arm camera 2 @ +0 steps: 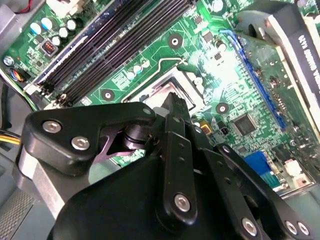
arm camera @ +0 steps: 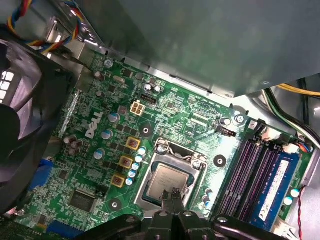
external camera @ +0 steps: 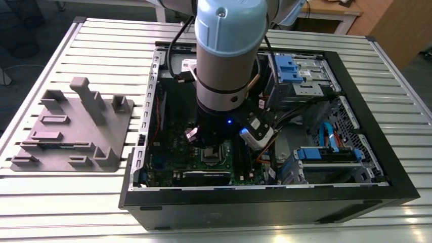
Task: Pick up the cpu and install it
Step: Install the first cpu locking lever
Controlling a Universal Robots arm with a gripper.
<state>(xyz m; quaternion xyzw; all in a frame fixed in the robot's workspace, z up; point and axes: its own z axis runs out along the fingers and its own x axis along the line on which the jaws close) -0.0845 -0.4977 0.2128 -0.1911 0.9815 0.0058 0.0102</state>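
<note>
1. Silver-grey and square, the cpu [arm camera: 167,181] lies flat inside the socket frame [arm camera: 171,172] on the green motherboard [arm camera: 180,120], as the first wrist view shows.
2. The gripper [arm camera: 172,194] hangs directly over the socket frame; its two slim black fingertips [arm camera: 169,196] are pressed together, with no gap between them, and their tips overlap the edge of the cpu in the first wrist view.
3. Whether the tips touch the chip's metal top or stand just above it cannot be told.
4. In the second wrist view the gripper [arm camera 2: 172,102] and its black linkage cover only the near part of the socket frame [arm camera 2: 150,92], so part of the chip itself still shows there.
5. Beside the socket frame run the memory slots [arm camera: 260,180], one of them holding a blue module.
6. In the exterior view the arm [external camera: 226,61] reaches straight down into the open computer case [external camera: 270,197], its black wrist ending above the socket frame [external camera: 212,154].
7. Well apart from the socket frame, outside the case on the slatted metal table [external camera: 101,50], stands a grey plastic fixture [external camera: 74,126] with upright posts, towards the exterior view's left.
</note>
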